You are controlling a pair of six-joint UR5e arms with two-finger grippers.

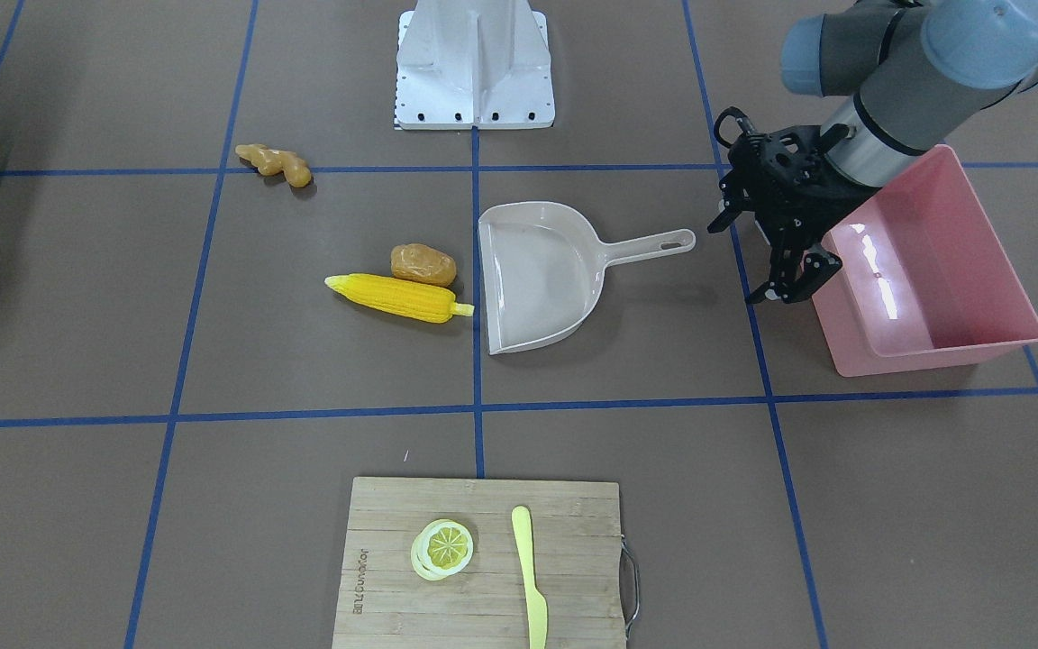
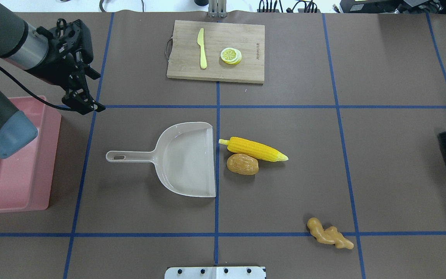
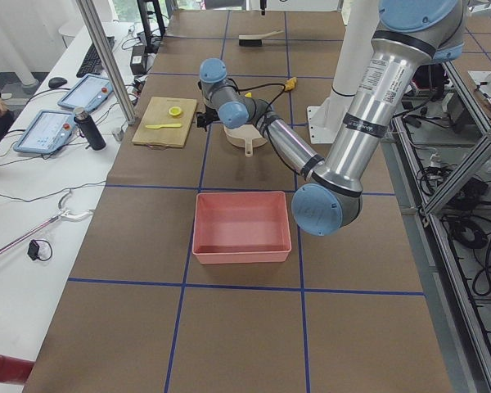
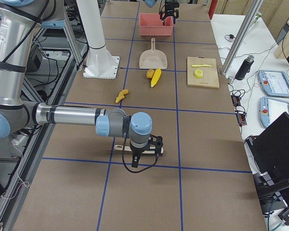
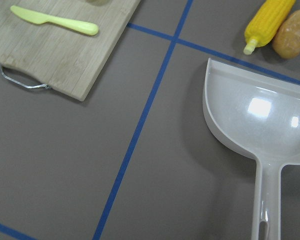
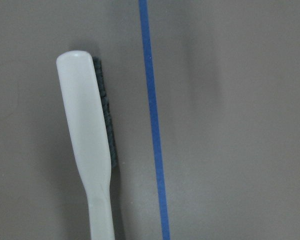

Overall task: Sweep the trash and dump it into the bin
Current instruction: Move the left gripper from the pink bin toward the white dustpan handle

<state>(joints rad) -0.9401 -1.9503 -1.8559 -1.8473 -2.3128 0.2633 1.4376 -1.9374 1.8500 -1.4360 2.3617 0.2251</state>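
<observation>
In the front-facing view we see the corn (image 1: 397, 297) lying on the counter (image 1: 77, 315) just left of centre. Its stalk end nearly reaches the open mouth of the dustpan (image 1: 537, 279). The potato (image 1: 423, 264) sits right against the corn's upper side. The ginger (image 1: 276, 164) lies alone in the upper left of the frame, well apart from the other two. None of the three is in the pan.

The bin (image 1: 915, 359) stands at the right of the frame, upright. The left gripper (image 1: 744, 261) hangs above the counter in front of the bin's left wall. Its fingers are spread and hold nothing. The dustpan's handle points right toward this gripper but stays apart from it.

At the bottom centre a board (image 1: 483, 622) carries a lemon slice (image 1: 442, 548) and a knife (image 1: 530, 577).

In the exterior right view the right gripper (image 4: 145, 151) sits low in the frame, just over the brush (image 6: 87, 140). Its fingers are open. The right wrist view shows the brush lying flat on the left of the frame, bristles facing a blue tape line.
</observation>
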